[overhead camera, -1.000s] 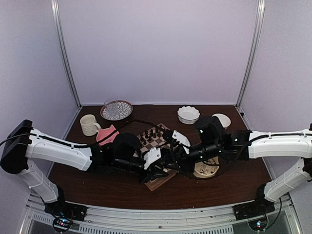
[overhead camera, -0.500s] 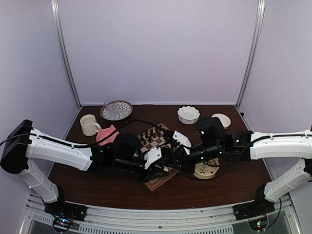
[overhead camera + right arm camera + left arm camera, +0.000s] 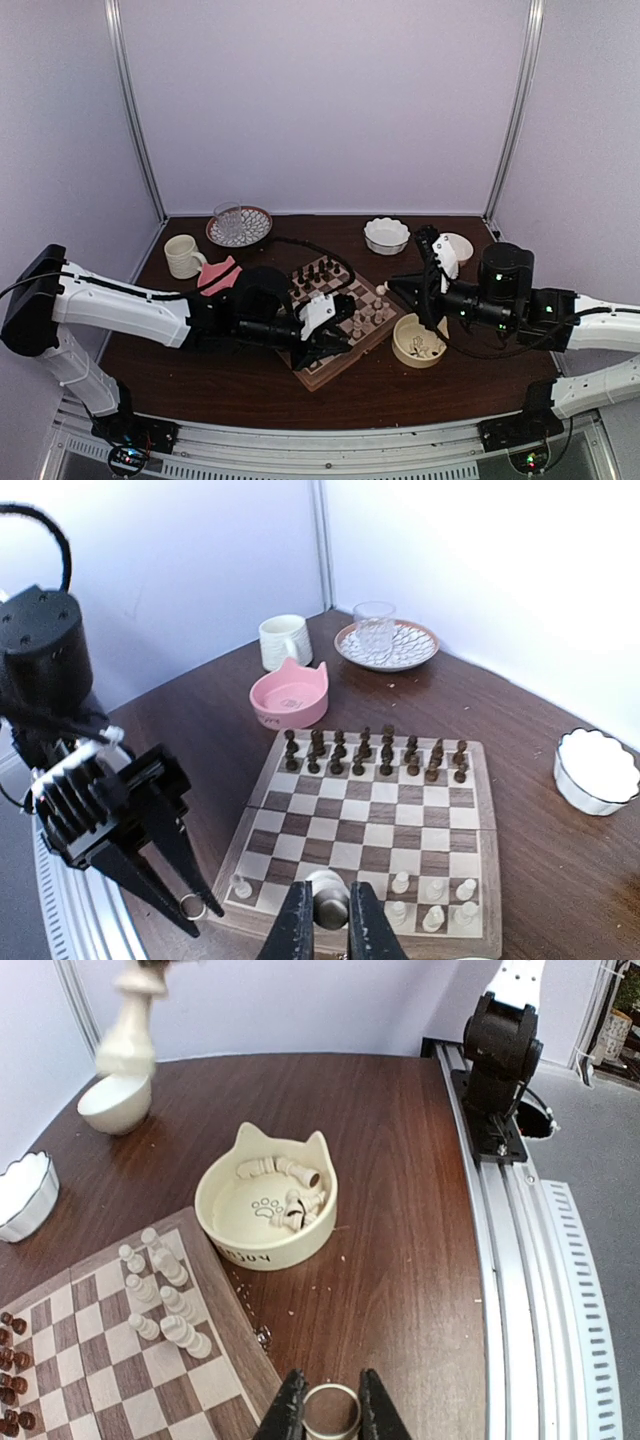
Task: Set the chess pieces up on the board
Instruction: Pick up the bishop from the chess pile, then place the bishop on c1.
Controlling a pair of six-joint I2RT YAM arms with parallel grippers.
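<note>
The board lies at an angle mid-table, also in the right wrist view and left wrist view. Dark figures line its far rows. Several cream chess pieces stand on its near right rows, and one stands alone at the near left. My right gripper is shut on a cream chess piece and holds it above the board's right edge. My left gripper is held above the board's near side, shut on a small pale ring.
A cream cat-shaped bowl with loose cream pieces stands right of the board. A pink cat bowl, a mug and a glass on a plate stand at the back left. Two white bowls stand at the back right.
My right arm has drawn back to the right from over the board, with a cream piece in its gripper. The board's right half now shows. My left arm has hardly moved.
</note>
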